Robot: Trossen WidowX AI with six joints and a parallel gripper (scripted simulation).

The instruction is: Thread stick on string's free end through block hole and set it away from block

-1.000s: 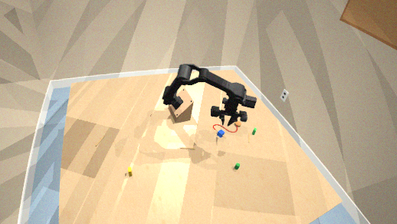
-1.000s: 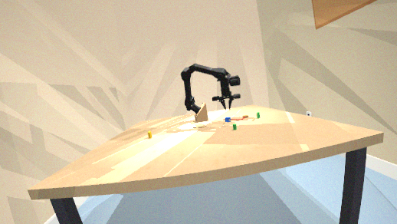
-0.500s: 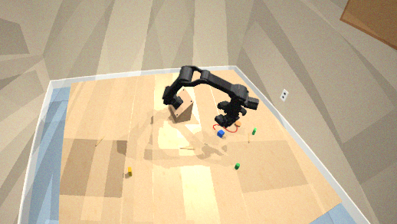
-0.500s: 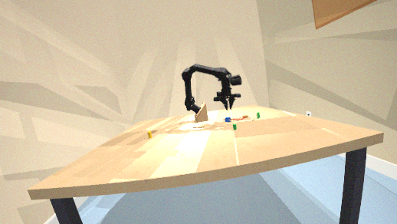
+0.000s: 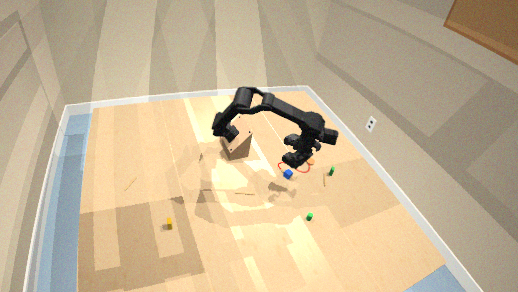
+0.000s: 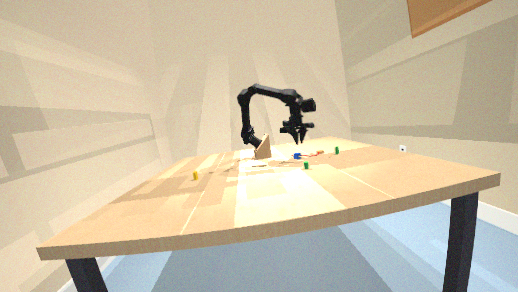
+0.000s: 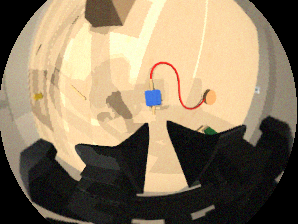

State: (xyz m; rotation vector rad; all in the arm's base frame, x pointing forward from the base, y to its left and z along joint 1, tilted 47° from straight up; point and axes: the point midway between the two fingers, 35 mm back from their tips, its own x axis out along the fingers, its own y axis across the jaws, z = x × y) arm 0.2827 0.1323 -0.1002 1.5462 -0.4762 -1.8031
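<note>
A small blue block [image 5: 288,174] [image 6: 297,156] [image 7: 153,97] sits on the table. A thin stick [image 7: 153,110] shows at two opposite sides of it in the wrist view; whether it runs through the block or under it, I cannot tell, as the hole is hidden. The red string [image 7: 178,84] curves from the stick's far end to the round wooden button [image 5: 311,161] [image 6: 320,152] [image 7: 210,97]. My gripper [image 6: 300,142] [image 7: 157,124] is partly open and empty, pointing down above the table near the blue block, touching nothing.
A green piece [image 5: 332,171] [image 6: 337,150] [image 7: 209,131] stands beside a loose stick [image 5: 324,179]. Another green piece [image 5: 309,216] [image 6: 306,165] lies nearer the front. Further left are loose sticks [image 5: 245,193] [image 5: 130,183] and a yellow piece [image 5: 169,223] [image 6: 195,175]. A brown wedge [image 5: 237,147] is at the arm's base.
</note>
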